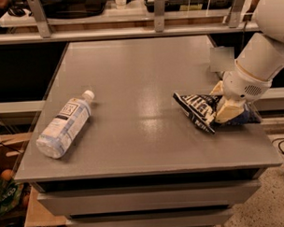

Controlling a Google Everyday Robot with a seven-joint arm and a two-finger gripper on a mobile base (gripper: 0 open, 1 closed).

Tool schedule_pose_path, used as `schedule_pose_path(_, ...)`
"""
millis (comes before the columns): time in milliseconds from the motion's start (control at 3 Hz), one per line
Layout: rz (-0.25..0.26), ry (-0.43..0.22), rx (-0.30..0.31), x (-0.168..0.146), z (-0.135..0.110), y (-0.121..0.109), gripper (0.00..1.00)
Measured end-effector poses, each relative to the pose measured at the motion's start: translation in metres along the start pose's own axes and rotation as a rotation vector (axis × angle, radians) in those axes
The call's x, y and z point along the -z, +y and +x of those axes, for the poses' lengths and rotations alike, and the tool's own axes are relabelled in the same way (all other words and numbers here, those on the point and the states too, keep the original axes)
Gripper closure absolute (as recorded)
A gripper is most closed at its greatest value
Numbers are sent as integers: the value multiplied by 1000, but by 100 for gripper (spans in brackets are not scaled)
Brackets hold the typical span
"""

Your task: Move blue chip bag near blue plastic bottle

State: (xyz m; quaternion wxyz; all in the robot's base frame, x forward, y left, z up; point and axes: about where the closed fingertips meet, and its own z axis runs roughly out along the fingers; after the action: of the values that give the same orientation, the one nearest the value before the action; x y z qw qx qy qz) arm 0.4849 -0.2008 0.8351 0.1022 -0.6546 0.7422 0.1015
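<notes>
A gray table [140, 68] stands in front of a shelf rail. On its left part the blue plastic bottle [65, 125] lies on its side, its long axis diagonal: white cap toward the back right, base toward the front left corner. The blue chip bag [197, 109] is at the right edge, well apart from the bottle, its long axis roughly left to right and its white-lettered end facing the bottle. The gripper [223, 102] clamps the bag's right part between its two cream fingers [228, 111].
</notes>
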Motion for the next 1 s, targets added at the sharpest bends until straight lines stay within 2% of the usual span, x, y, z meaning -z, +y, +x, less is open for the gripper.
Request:
schedule_pose_path(667, 1, 0, 0, 3, -1, 0, 100)
schedule_pose_path(1000, 90, -23, 95, 40, -34, -14, 100)
